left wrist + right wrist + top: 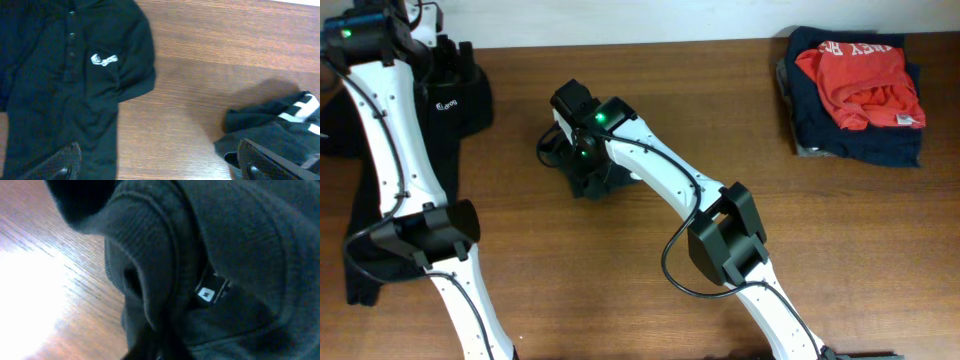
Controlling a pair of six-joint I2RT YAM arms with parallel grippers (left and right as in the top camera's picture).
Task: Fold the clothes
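Note:
The black T-shirt (588, 183) lies crumpled in a small heap at the table's middle. In the left wrist view its white lettering shows at the right edge (280, 127). My right gripper (578, 160) is pressed down into the heap. The right wrist view shows the ribbed collar and a small neck tag (210, 292) very close, and the jaws (165, 347) are buried in the fabric, shut on it. My left gripper (450, 58) is open and empty (160, 170), held above bare wood between the polo and the T-shirt.
A black collared polo (470, 100) with a small white chest logo (104, 60) is spread at the left, partly under my left arm. A stack of folded navy and red-orange garments (860, 95) sits at the back right corner.

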